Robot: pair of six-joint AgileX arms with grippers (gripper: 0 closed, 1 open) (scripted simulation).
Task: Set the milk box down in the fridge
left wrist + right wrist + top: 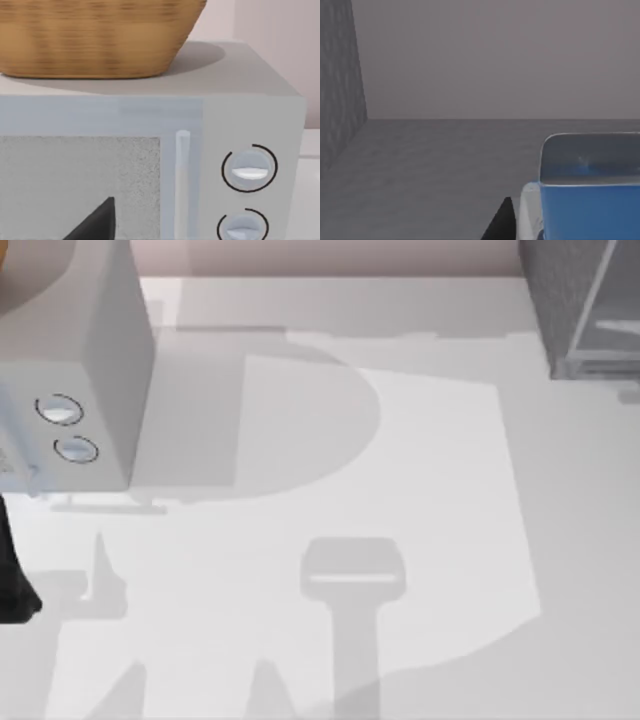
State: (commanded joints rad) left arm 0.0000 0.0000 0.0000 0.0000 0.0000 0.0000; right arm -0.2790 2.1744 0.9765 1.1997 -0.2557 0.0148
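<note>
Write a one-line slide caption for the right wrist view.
Milk box beside a dark gripper fingertip, inside the fridge's grey interior, speckled side wall nearby.

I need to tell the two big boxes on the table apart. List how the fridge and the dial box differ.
The fridge is dark grey and speckled; the dial box is paler, smooth grey. The fridge sits at the table's far right corner, the dial box at its left. The dial box's front carries two round dials and a woven basket rests on top; the fridge shows a pale glassy panel instead. Both are box-shaped cabinets.
</note>
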